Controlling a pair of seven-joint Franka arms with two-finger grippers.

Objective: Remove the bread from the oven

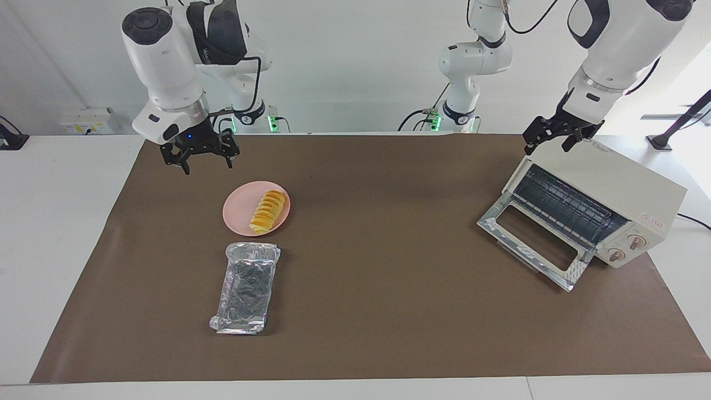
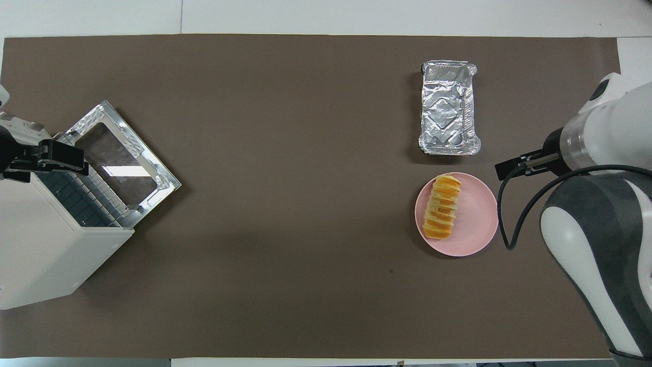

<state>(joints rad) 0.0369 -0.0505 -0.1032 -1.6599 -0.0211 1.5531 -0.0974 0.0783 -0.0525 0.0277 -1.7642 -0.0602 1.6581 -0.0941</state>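
The bread, a ridged yellow-orange loaf, lies on a round pink plate toward the right arm's end of the table; it also shows in the overhead view. The cream-white oven stands at the left arm's end with its glass door dropped open and its wire rack bare. My right gripper is open and empty, raised over the mat beside the plate. My left gripper is open and empty, raised over the oven's top edge.
A crinkled silver foil tray lies empty on the brown mat, just farther from the robots than the plate. The tray, plate and oven also show in the overhead view.
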